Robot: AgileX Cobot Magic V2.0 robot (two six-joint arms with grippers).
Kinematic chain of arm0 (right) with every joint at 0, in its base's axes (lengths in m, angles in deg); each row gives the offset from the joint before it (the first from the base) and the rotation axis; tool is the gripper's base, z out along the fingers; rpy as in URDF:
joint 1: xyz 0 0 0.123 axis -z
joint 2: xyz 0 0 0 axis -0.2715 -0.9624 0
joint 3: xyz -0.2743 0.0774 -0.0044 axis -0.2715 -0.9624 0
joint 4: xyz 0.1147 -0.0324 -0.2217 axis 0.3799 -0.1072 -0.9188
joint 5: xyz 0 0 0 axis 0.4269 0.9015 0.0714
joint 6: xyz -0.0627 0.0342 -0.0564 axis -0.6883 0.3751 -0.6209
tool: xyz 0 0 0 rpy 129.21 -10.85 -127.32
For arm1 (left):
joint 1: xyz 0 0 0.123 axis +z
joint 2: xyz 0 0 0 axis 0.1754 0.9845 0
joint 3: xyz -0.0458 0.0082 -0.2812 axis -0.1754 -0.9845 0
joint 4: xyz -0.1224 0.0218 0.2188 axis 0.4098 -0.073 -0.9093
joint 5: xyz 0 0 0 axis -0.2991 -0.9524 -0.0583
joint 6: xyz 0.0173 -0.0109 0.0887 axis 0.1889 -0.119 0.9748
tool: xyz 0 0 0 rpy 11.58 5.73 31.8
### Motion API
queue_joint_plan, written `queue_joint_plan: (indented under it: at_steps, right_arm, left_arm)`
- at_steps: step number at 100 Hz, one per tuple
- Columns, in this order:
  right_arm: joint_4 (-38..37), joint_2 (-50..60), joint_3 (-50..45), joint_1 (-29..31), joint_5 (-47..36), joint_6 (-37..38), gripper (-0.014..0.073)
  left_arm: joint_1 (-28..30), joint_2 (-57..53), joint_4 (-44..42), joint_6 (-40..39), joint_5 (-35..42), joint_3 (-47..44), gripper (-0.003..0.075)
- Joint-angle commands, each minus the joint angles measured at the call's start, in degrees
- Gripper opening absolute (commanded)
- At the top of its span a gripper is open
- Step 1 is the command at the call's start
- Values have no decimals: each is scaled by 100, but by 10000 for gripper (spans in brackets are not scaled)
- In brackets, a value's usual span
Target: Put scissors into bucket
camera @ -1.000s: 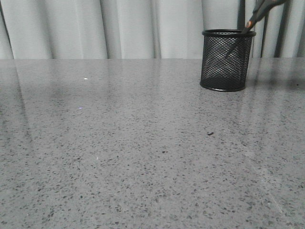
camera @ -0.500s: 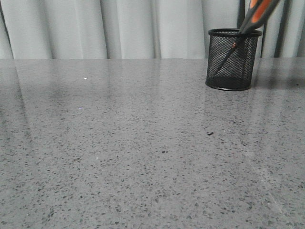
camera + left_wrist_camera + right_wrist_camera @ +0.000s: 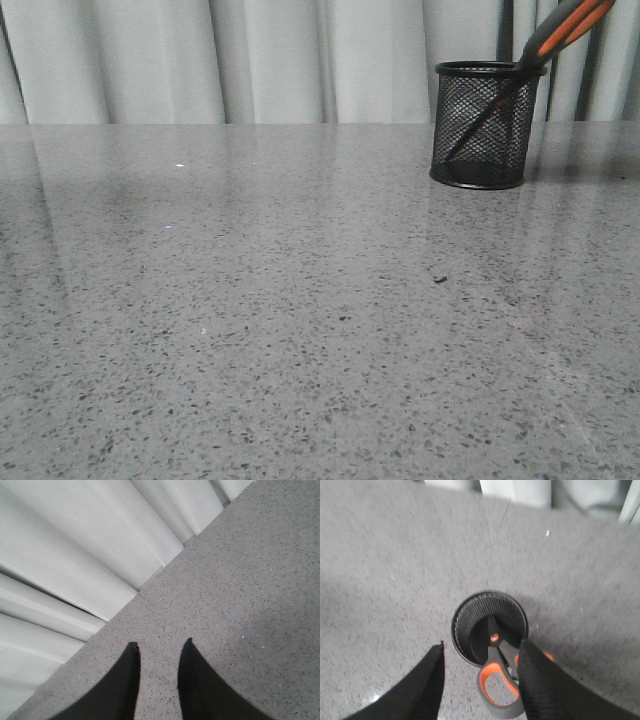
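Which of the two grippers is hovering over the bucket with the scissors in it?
The right gripper: its open fingers frame the bucket with the scissors leaning in it. The left gripper sees only bare table and curtain.

open tabletop (image 3: 250,320), bucket (image 3: 480,125) far right

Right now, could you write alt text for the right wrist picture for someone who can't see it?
Scissors stand blades-down in a black mesh bucket on a grey speckled table, orange-lined handles leaning over the rim. The open right claw hangs above them, gripping nothing.
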Motion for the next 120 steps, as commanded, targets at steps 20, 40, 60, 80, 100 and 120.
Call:
queue_joint_plan:
  at_steps: [20, 40, 60, 80, 100, 120]
  right_arm:
    - [425, 902, -133, 6, -949, -62, -65]
    - [1158, 2111, -1992, 6, -2626, -997, -66]
    - [1766, 3666, -4535, 6, -5158, -1900, -70]
    - [1766, 5056, -6631, 6, -6262, -1910, -70]
    - [1766, 6420, -8033, 6, -6547, -1910, -70]
    - [1766, 7186, -8964, 6, -6556, -1910, -70]
  left_arm:
    - [-2, -107, 140, -763, 394, 150, -21]
    - [-2, -602, 304, -974, 1328, -562, -21]
    - [-2, -1743, 961, -1000, 3638, -2626, -20]
    - [-15, -3147, 1544, -989, 5634, -5032, -20]
    - [-25, -4765, 1544, -989, 6338, -6912, -20]
    - [-25, -6219, 1544, -989, 6364, -8043, -20]
